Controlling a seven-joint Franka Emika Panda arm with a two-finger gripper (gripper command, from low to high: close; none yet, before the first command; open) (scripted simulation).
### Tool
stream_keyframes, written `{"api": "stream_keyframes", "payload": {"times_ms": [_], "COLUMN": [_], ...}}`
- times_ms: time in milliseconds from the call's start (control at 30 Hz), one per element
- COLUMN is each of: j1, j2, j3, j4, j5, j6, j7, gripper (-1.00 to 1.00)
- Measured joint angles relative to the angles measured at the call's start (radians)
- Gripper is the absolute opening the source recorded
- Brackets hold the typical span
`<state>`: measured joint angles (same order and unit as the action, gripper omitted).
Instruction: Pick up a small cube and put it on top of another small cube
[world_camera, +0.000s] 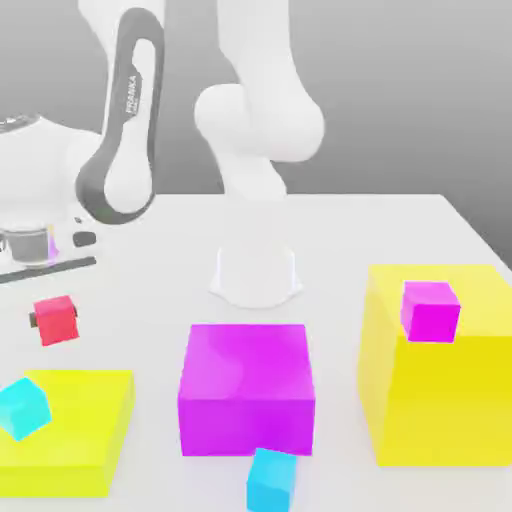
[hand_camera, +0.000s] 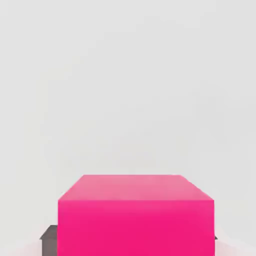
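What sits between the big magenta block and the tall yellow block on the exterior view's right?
Nothing: in the exterior view the strip of table between the big magenta block and the tall yellow block is bare.

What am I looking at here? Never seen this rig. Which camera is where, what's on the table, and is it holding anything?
It's a simulated white robot arm with a two-finger gripper.

The exterior view comes from a camera off the arm, looking over the table. The hand view comes from a camera on the hand, looking out past the fingers.

On the table:
- a magenta block
- a tall yellow block with a small magenta cube on top
- a low yellow block with a cyan cube on it
- a second cyan cube in front of the magenta block

The gripper is shut on a small red cube, which is the pinkish box in the hand view.
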<state>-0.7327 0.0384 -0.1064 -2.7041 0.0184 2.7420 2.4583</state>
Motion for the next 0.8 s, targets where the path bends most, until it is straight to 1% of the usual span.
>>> {"api": "stream_keyframes", "payload": {"times_ms": [533,600,667,700,800], "j1": [0.129,0.130,0.129,0.129,0.129], "j2": [0.012,0.056,0.119,0.141,0.141], "j3": [0.095,0.098,0.098,0.099,0.099], "j4": [0.312,0.320,0.313,0.310,0.310], "j5": [-0.015,-0.017,-0.016,-0.015,-0.015], "j6": [-0.299,-0.262,-0.192,-0.167,-0.167], "j7": [-0.543,-0.568,-0.575,-0.577,-0.577], "gripper": [-1.00,-1.00,-1.00,1.00,1.00]}}
